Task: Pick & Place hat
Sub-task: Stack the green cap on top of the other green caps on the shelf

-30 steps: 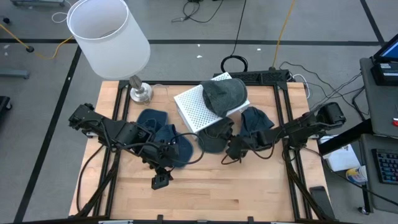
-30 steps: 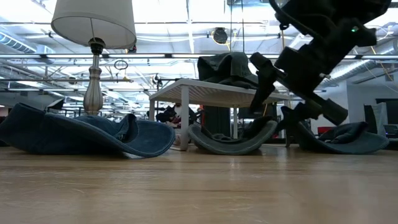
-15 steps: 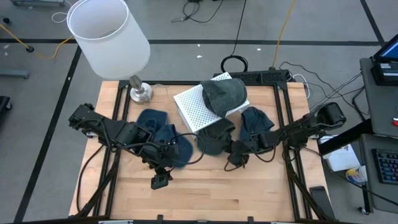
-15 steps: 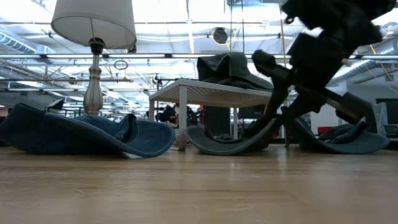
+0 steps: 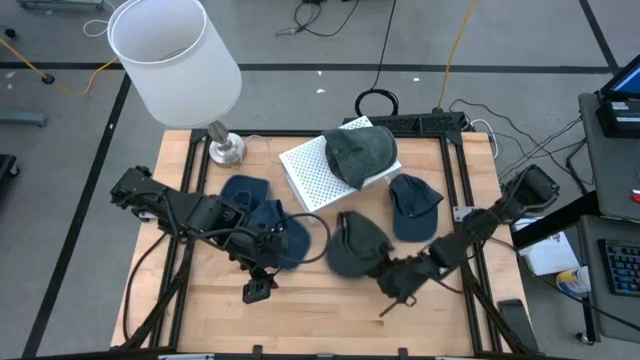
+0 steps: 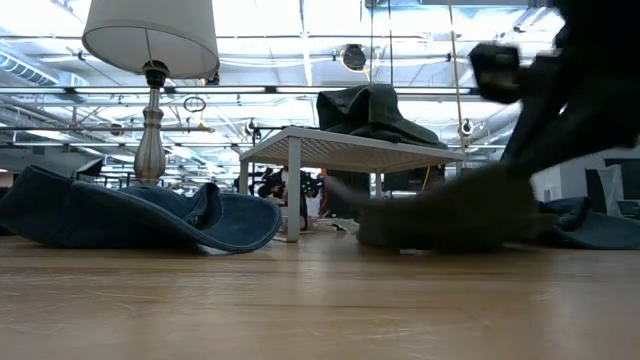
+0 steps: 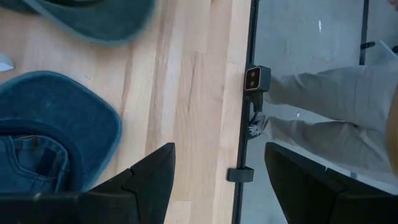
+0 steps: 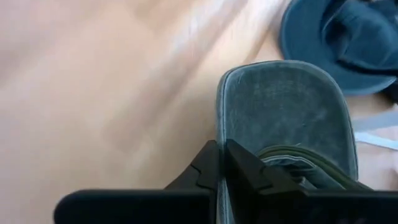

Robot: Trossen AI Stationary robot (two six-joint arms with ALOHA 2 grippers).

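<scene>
A dark grey-green cap (image 5: 355, 245) lies on the wooden table near its middle, with my right gripper (image 5: 385, 272) shut on its brim; the low view shows it only as a blur (image 6: 440, 212). Another dark hat (image 5: 362, 152) rests on a white perforated stand (image 5: 318, 168) at the back. A blue cap (image 5: 412, 205) lies to the right of the stand. Blue denim hats (image 5: 262, 228) lie at the left, and my left gripper (image 5: 258, 290) stands open just in front of them, touching nothing. My right gripper pinches the edge of the cap's brim (image 8: 219, 134) between its two shut fingers (image 8: 239, 167). It comes at the cap from the table's near right, slanting low. The crown (image 8: 292, 162) trails behind the brim; whether the cap is clear of the table I cannot tell.
A lamp (image 5: 175, 60) with a white shade stands at the back left corner. A black frame (image 7: 244, 93) runs along the table's edges, and a person's legs (image 7: 323, 106) show beyond it. Bare wood lies along the near edge (image 5: 330, 320).
My right gripper has shut on the dark cap's brim and gone toward the near edge. The cap has been drawn out from in front of the white stand toward the near edge and has turned a little. The left arm has kept still.
</scene>
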